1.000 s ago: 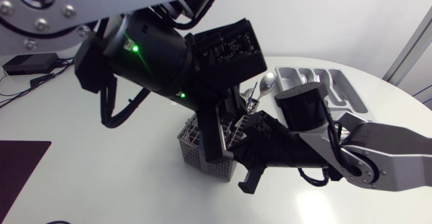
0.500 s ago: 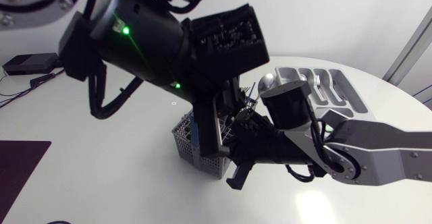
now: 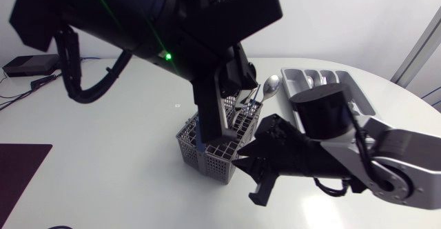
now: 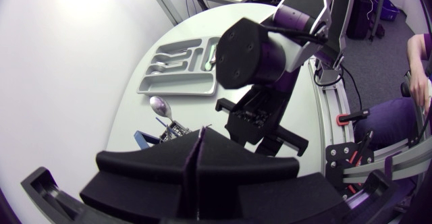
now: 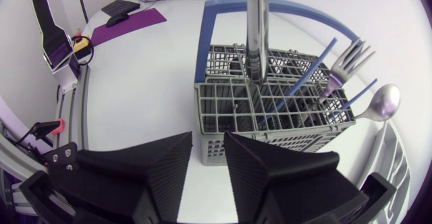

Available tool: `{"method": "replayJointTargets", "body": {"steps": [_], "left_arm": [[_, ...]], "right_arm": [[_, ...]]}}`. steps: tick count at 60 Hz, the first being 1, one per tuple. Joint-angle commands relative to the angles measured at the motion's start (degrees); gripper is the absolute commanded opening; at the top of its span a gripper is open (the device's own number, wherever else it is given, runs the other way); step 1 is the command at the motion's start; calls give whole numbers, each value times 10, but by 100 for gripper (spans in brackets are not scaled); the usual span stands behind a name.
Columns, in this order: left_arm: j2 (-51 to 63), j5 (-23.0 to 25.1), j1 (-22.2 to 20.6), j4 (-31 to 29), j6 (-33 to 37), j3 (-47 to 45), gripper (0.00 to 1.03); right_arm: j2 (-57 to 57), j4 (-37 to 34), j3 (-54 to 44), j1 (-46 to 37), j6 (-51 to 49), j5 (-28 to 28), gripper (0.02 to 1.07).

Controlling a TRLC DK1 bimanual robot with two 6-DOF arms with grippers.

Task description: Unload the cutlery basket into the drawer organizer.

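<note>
The white bench [image 3: 103, 160] carries a dark purple mat [image 3: 19, 170] at its near left edge, lying flat. Well apart from it, towards the far left, a small black box [image 3: 29, 65] rests on the surface, with thin cables [image 3: 41, 81] trailing just beside it.

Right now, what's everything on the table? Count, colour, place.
cutlery basket: 1, grey with a blue handle, mid-table
silver utensil: 1, silver, upright in the basket
fork: 1, silver, leaning in the basket
spoon: 1, silver bowl, leaning beside the fork
drawer organizer: 1, grey, beyond the basket; some silver cutlery inside, count unclear
mat: 1, dark purple, at the table edge on the left arm's side
table: 1, white
left gripper: 1, black, shut on the silver utensil above the basket
right gripper: 1, black, open, facing the basket's side
</note>
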Motion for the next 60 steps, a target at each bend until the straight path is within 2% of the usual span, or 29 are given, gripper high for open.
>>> {"method": "replayJointTargets", "body": {"steps": [1, 12, 16, 22, 30, 33, 41, 55, 60], "left_arm": [[-19, -2, 4, -4, -4, 37, 8], [-16, 51, 20, -3, -45, 38, 8], [-12, 74, 25, -2, -64, 36, 8], [-3, 97, 32, 0, -82, 30, 8], [9, 140, 51, 10, -109, 29, 9], [17, 171, 66, 16, -117, 24, 9], [37, 226, 88, 27, -125, 13, 9], [58, 265, 94, 40, -144, 17, 8], [61, 269, 93, 44, -145, 15, 8]], "right_arm": [[-55, -22, -19, -17, 9, -10, 71], [-170, -43, -40, -50, -8, -35, 72], [-202, -62, -38, -58, -66, -26, 72], [-229, -76, -33, -63, -67, -26, 72], [-245, -79, -32, -79, -56, -37, 72], [-249, -83, -29, -85, -52, -43, 72], [-254, -101, -19, -109, -38, -83, 72], [-244, -105, -7, -119, -22, -112, 71], [-232, -99, -1, -118, -18, -117, 65]]}}
